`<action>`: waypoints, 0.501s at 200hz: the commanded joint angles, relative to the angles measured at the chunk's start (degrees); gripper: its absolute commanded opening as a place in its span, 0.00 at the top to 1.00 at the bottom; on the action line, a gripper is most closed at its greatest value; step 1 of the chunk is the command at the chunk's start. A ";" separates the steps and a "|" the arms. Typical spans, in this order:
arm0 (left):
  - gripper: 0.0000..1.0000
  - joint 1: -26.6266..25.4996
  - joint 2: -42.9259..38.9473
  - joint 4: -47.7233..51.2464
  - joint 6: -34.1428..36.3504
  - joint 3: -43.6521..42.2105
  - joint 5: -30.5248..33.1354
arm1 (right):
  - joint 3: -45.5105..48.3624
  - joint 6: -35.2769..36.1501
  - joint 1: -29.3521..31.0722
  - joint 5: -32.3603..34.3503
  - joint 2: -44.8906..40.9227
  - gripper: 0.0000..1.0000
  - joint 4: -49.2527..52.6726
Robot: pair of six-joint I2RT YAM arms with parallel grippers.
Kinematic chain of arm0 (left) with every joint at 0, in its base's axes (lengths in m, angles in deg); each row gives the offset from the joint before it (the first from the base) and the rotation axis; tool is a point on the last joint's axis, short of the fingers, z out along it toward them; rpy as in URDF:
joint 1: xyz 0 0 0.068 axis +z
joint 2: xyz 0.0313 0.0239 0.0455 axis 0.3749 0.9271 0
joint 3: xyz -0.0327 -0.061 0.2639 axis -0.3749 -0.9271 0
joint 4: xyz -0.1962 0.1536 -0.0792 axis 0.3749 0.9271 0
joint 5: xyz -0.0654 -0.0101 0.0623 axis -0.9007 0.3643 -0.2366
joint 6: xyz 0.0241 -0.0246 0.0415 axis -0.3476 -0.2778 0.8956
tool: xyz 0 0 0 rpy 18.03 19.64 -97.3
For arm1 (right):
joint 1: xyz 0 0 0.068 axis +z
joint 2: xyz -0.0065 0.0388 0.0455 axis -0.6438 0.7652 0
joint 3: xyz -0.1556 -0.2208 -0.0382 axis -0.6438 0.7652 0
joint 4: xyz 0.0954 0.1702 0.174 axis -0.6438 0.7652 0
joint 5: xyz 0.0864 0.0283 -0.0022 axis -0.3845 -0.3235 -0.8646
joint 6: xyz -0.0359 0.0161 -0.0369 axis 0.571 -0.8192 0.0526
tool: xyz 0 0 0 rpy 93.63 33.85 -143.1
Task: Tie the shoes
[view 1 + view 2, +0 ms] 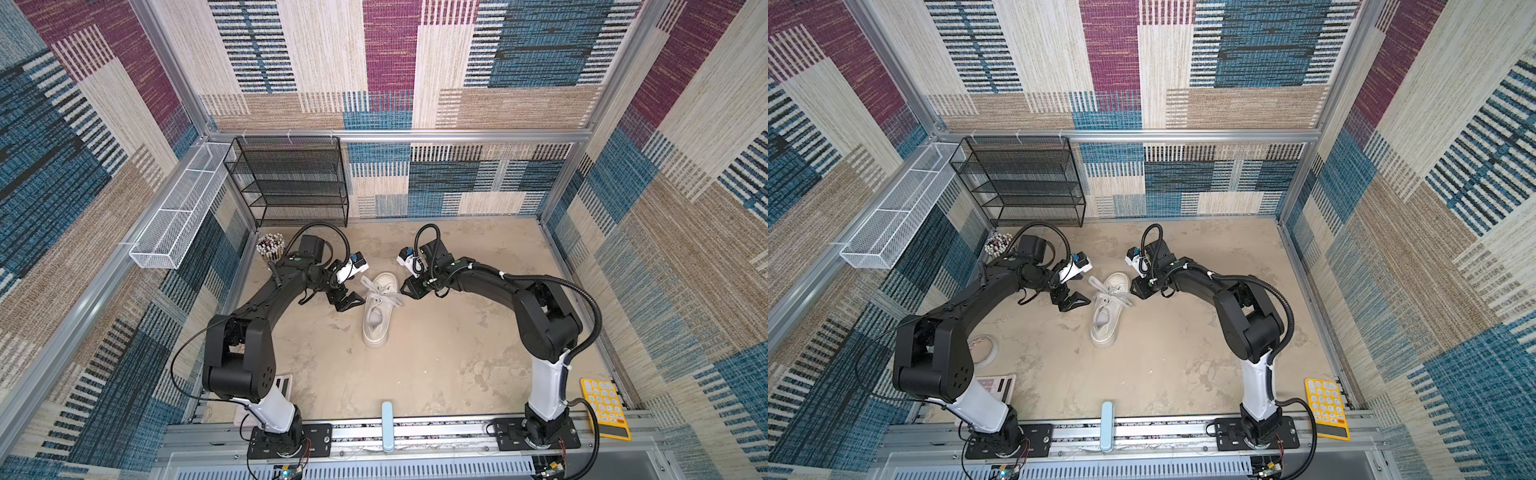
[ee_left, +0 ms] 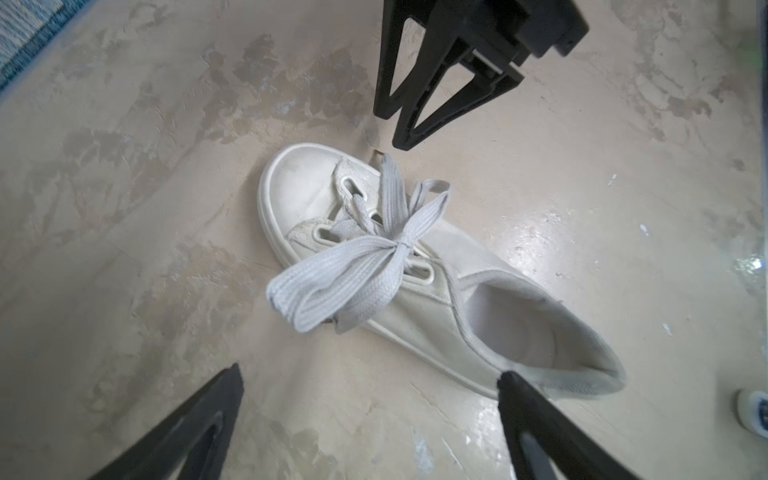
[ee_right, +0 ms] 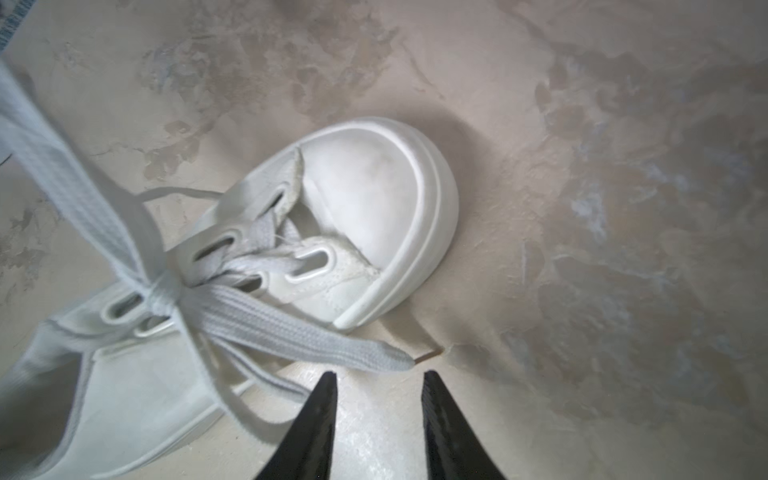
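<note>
One white sneaker with a smooth upper and low rubber sole; flat woven laces form one bow. Two grippers, both empty: left gripper spread wide, right gripper narrowly parted.

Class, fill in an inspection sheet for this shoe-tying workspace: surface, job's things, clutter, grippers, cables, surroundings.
Surface: mottled beige tabletop, patchy stains.
Job's things: white sneaker upright; laces tied in a bow.
Clutter: yellow calculator, pen cup, white roll, booklet; all at the edges.
Grippers: left gripper wide open, empty; right gripper partly open, empty, beside a lace end.
Cables: black hoses along both arms, clear of the sneaker.
Surroundings: patterned carpet walls, black mesh shelf, white mesh basket.
</note>
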 commanded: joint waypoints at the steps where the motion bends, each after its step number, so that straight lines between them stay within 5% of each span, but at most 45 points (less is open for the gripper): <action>1: 0.01 -0.03 -1.07 -0.45 -9.36 -0.11 -0.51 | -0.11 0.81 0.09 1.91 0.49 0.65 -0.52; 34: 0.01 -0.03 -1.20 -8.11 -18.40 -0.95 -1.41 | 4.74 8.85 -0.06 1.98 -2.33 0.65 -2.63; 100: 0.01 -0.03 1.93 -8.33 -21.86 2.51 -1.63 | 4.43 17.00 0.55 1.18 -0.80 0.64 -4.51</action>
